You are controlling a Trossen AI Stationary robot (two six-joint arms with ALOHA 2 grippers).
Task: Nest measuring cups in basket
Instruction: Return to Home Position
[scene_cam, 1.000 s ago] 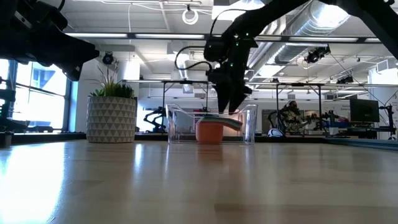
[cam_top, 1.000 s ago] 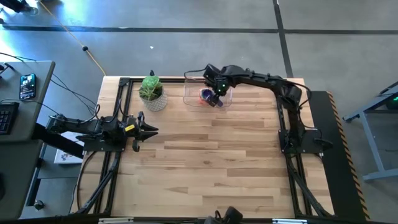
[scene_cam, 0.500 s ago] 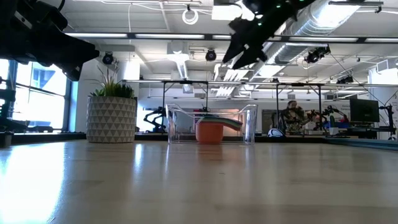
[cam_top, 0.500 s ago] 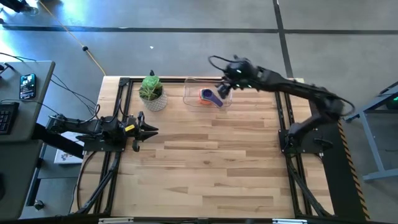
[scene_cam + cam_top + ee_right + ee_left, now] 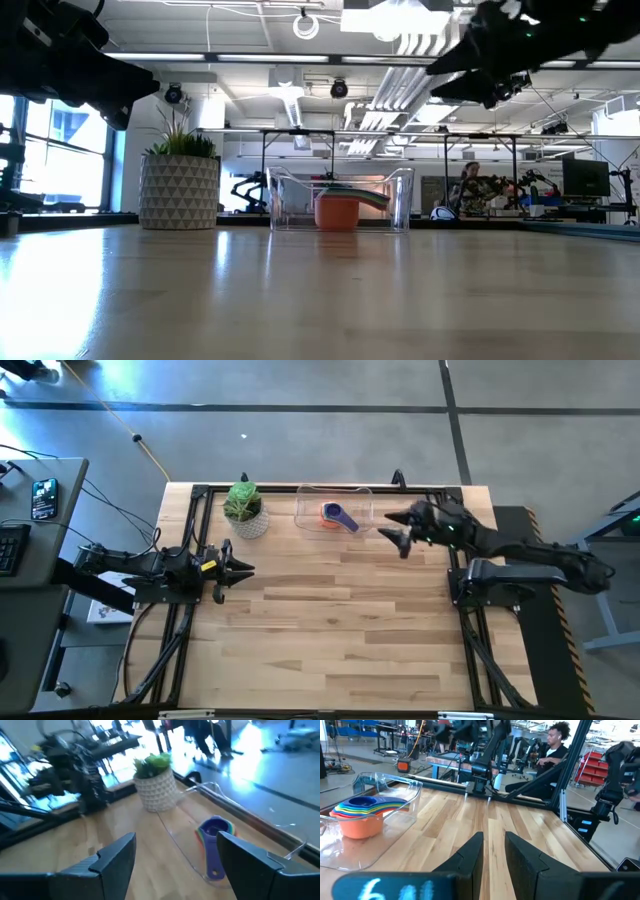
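The clear basket point(image 5: 333, 510) stands on the table at its far edge. Inside it the measuring cups point(image 5: 338, 515) sit stacked one in another, an orange one point(image 5: 337, 210) at the bottom and a blue one point(image 5: 215, 831) on top, handles lined up one over another. My right gripper point(image 5: 397, 533) hovers to the right of the basket, high above the table, pointing nearly level toward it, open and with nothing between its fingers point(image 5: 177, 865). My left gripper point(image 5: 245, 570) rests at the table's left edge, pointing level, a narrow gap between its fingers point(image 5: 493, 852), nothing in it.
A white patterned pot with a green plant point(image 5: 245, 510) stands just left of the basket. The wooden tabletop point(image 5: 340, 610) lies bare in the middle and toward the near edge. A person point(image 5: 555, 745) sits in the room beyond the table's right side.
My right gripper has drawn up out of the basket and swung toward the table's right edge, tipping from pointing down to nearly level. The stack of cups stays in the basket where it was.
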